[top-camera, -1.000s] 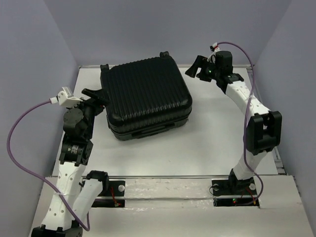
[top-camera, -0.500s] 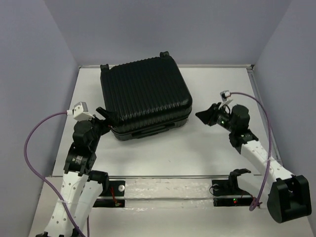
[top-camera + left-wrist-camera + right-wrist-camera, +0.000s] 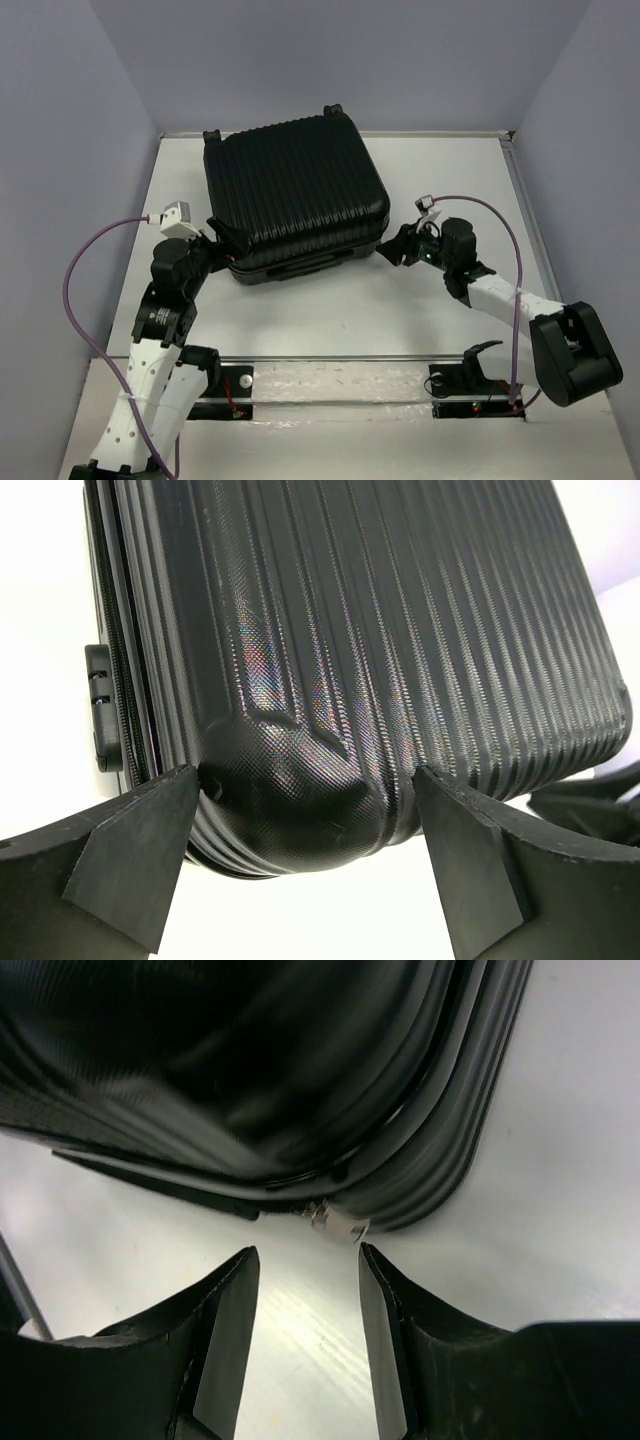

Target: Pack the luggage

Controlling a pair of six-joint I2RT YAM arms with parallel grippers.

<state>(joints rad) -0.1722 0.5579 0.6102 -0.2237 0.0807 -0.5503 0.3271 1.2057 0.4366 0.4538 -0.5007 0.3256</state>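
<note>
A: Re luggage (image 3: 295,195) – where, how?
B: Flat on white table (image 3: 440,170), lid shut, ribbed black shell facing up. Biggest thing there. Caster wheels (image 3: 212,136) poking out at luggage's far edge, slim handle (image 3: 300,266) along its near side.
A: Side details?
B: From L wrist cam: zip line running down luggage's left side, small black lock block (image 3: 97,705) sticking out beside it. From R wrist cam: metal zip pull (image 3: 335,1218) at luggage's near right corner, on the seam btw the two shells.
A: L gripper (image 3: 222,243)?
B: At luggage's near left corner. Jaws spread wide, one finger (image 3: 130,850) each side of that rounded corner, corner sitting btw the tips. Contact w/ shell – can't tell. Nothing clamped.
A: R gripper (image 3: 397,245)?
B: Just beside luggage's near right corner, low over table, pointing at it. Jaws only part-way apart, narrow gap, nothing in it but bare table. Tips just short of zip pull, not touching.
A: Further out?
B: Purple cable (image 3: 85,270) looping off L wrist, left of luggage; second cable (image 3: 500,225) arcing over R arm, right of luggage. Plain lilac walls behind luggage and to both sides.
</note>
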